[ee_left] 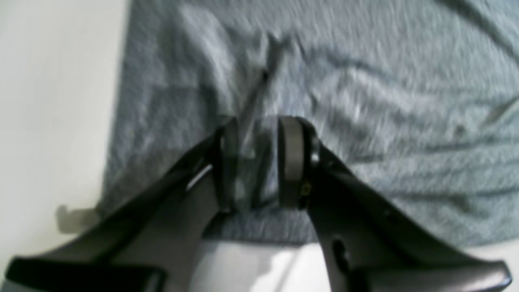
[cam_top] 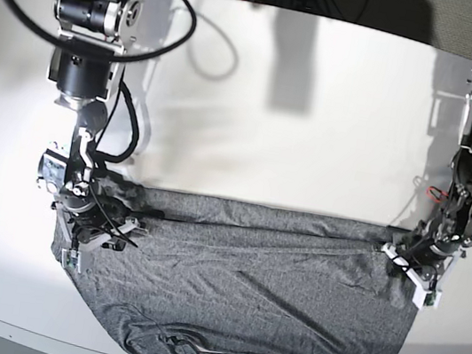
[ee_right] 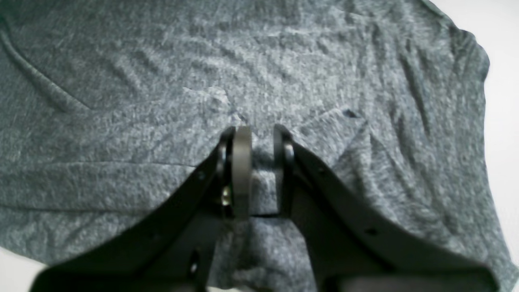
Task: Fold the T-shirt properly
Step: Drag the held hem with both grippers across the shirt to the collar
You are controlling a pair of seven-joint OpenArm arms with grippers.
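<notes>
Both my hands, left (ee_left: 259, 162) and right (ee_right: 257, 170), pinch the shirt (cam_top: 253, 296) edge nearly closed; next I fold it over evenly.

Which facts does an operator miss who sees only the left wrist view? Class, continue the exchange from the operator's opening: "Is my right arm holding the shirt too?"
Observer: Yes. The right wrist view shows the right gripper with a fold of the T-shirt pinched between its fingers.
Operator: Where is that, relative to my left gripper?
Observer: The base view shows both on the shirt's far edge, at opposite ends, with the edge running nearly straight between them.
Operator: And nearer the front of the table?
Observer: The cloth is crumpled there, seemingly a bunched sleeve.
</notes>
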